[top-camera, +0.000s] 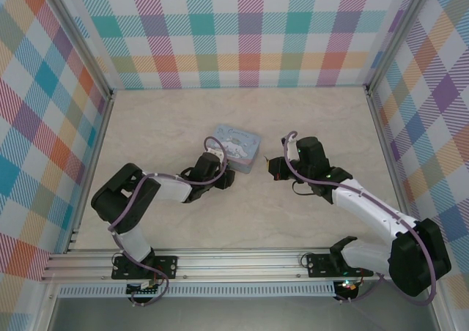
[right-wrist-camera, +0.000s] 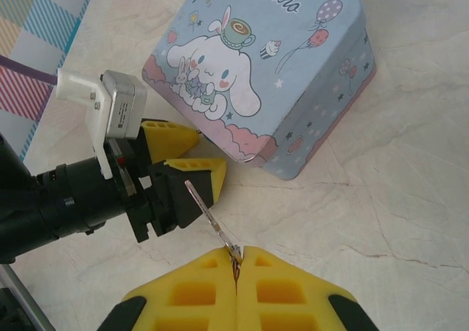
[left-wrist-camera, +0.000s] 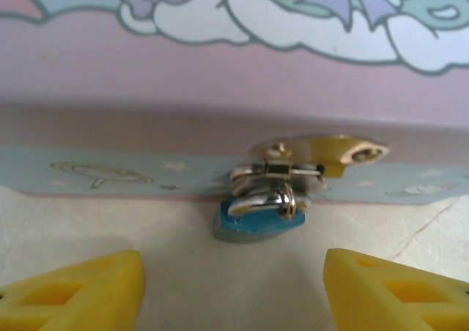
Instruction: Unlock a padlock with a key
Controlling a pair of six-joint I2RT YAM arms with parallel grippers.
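Observation:
The tiny blue padlock [left-wrist-camera: 258,224] hangs against the tin's front wall, its silvery shackle [left-wrist-camera: 265,199] through the tin's metal latch. My left gripper [left-wrist-camera: 234,294] is open, its yellow fingers [left-wrist-camera: 73,291] spread either side, just short of the padlock and not touching it. My right gripper [right-wrist-camera: 237,256] is shut on the thin grey key [right-wrist-camera: 211,215], whose blade sticks out toward the left gripper [right-wrist-camera: 183,159]. In the top view the left gripper [top-camera: 220,171] is at the tin's near side and the right gripper [top-camera: 275,168] just right of the tin.
The pale blue cartoon-printed tin [top-camera: 234,146] sits mid-table, lid closed [right-wrist-camera: 271,60]. Plaid walls [top-camera: 234,31] close off the back and both sides. Bare marbled tabletop [top-camera: 315,118] lies around the tin and both arms.

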